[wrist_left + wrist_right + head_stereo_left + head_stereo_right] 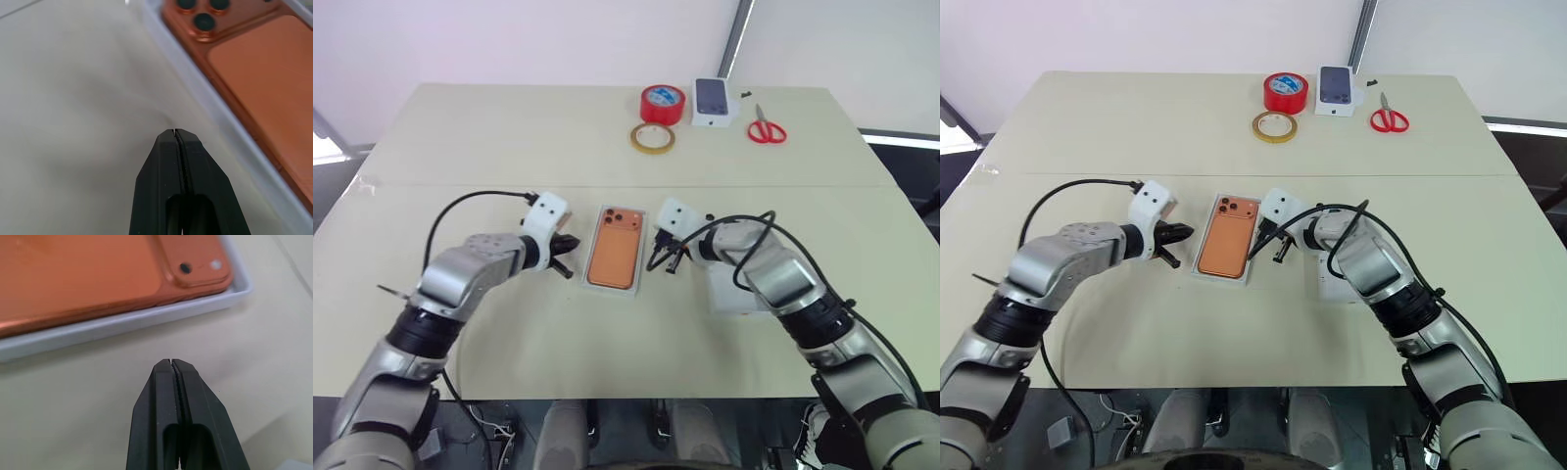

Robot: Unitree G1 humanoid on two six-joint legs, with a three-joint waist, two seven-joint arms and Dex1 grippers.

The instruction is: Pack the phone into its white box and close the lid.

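Note:
The orange phone (615, 250) lies camera side up inside the shallow white box (611, 290) at the middle of the table. My left gripper (566, 257) is shut and empty, its tip just off the box's left side; the wrist view shows the shut fingers (174, 132) close to the box wall (195, 98). My right gripper (664, 257) is also shut and empty, just right of the box, with its tip (171, 362) near the rim (122, 323). A white flat piece, likely the lid (732, 296), lies under my right forearm, partly hidden.
At the table's far side are a red tape roll (663, 103), a yellowish tape ring (652, 138), a smaller white box with a dark phone picture (715, 102) and red scissors (766, 127). Black cables loop over both forearms.

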